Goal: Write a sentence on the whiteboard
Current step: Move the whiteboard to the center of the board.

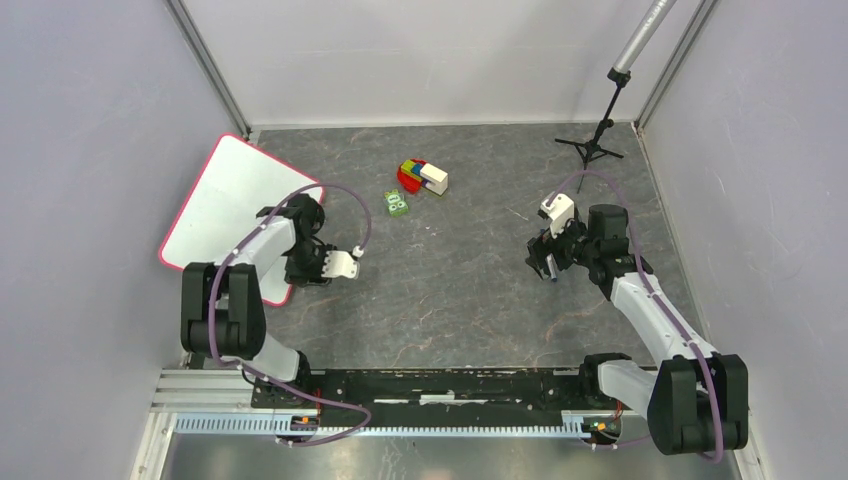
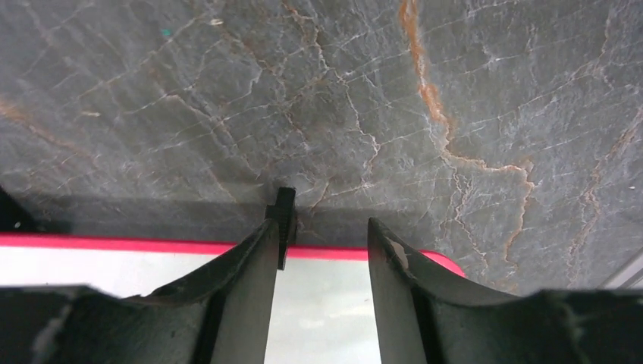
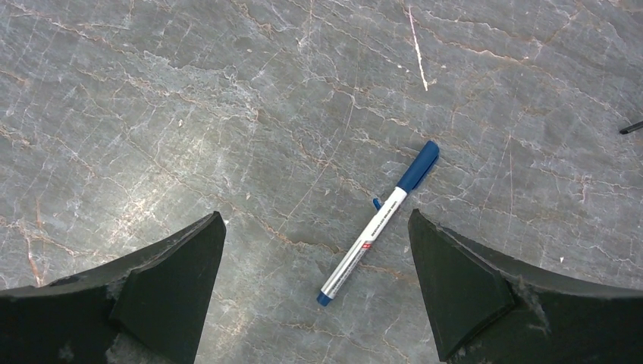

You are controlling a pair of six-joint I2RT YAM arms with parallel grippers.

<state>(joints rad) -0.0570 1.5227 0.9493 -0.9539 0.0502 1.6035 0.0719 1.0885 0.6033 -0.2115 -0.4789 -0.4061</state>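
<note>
The whiteboard lies at the left of the table, white with a pink-red rim. The sentence is out of view; the board's showing surface is blank. My left gripper hovers over the board's near right edge. In the left wrist view its jaws stand partly apart over the white surface, with a black edge clip by the left fingertip and nothing clamped. My right gripper is wide open above a blue-capped marker that lies on the stone table between its fingers, untouched.
A pile of coloured toy blocks and a small green item lie mid-table at the back. A black tripod stand stands at the back right. Grey walls close in the left, right and back sides.
</note>
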